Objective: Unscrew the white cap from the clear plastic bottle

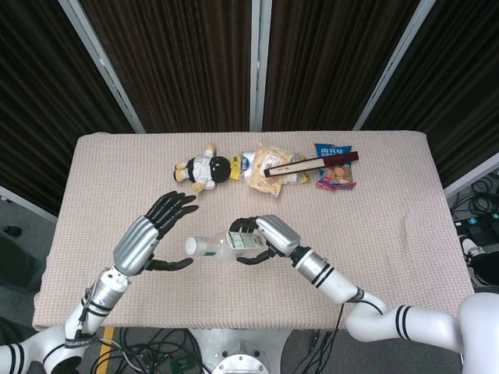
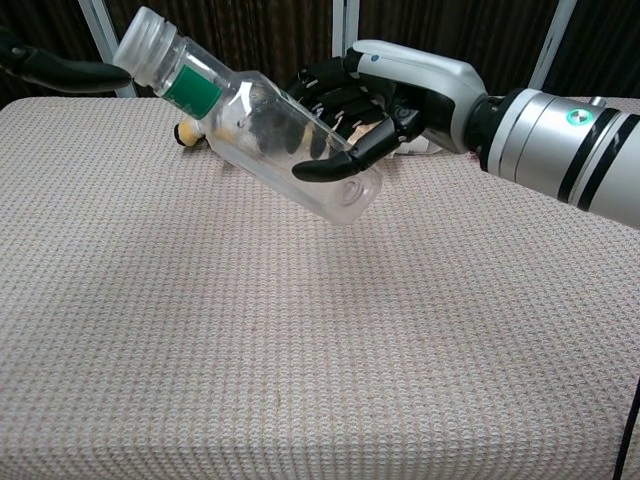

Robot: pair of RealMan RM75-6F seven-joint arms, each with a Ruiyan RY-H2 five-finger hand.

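Note:
My right hand grips the clear plastic bottle around its body and holds it above the table, tilted, with the white cap pointing toward my left hand. In the chest view the bottle slants up to the left, with the cap at the top left and a green band below it; the right hand wraps the lower half. My left hand has its fingers spread and holds nothing. One dark fingertip reaches close to the cap; I cannot tell whether it touches.
A small plush doll lies at the back of the woven tablecloth. Beside it are snack packets, a dark flat stick and a blue packet. Dark curtains stand behind the table.

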